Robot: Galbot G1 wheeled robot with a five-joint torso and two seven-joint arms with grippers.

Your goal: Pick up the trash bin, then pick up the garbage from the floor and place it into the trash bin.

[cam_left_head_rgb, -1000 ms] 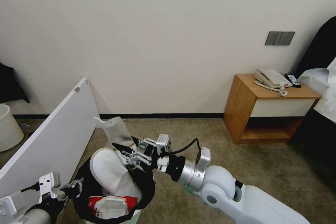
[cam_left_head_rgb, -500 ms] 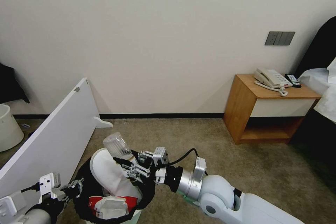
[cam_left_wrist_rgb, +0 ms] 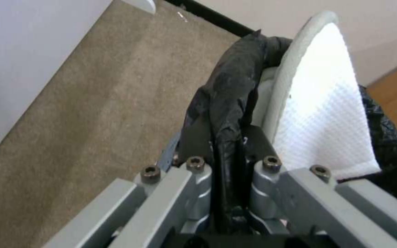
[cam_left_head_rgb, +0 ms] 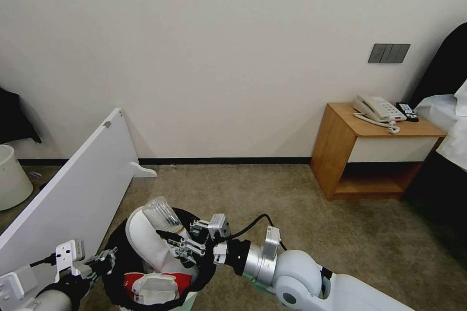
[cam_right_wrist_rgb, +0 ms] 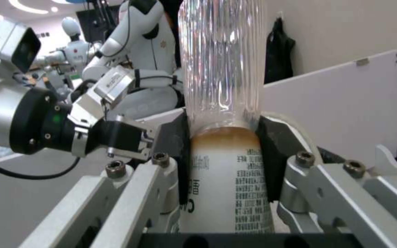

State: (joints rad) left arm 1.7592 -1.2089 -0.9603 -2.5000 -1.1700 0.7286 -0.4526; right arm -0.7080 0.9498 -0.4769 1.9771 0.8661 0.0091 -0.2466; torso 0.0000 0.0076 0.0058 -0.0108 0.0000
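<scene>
At the lower left of the head view, the right claw (cam_left_head_rgb: 176, 242), closed around a clear bottle (cam_left_head_rgb: 162, 214), has been lowering it over the trash bin (cam_left_head_rgb: 194, 272), whose rim the left claw (cam_left_head_rgb: 104, 258) is pinching shut, so release looks near.

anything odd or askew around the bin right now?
Yes. A white slipper stands on end in the trash bin, its toe well above the black-lined rim, so it isn't fully inside. The right gripper holds a clear plastic bottle tilted over it. The left gripper pinches the rim.
</scene>
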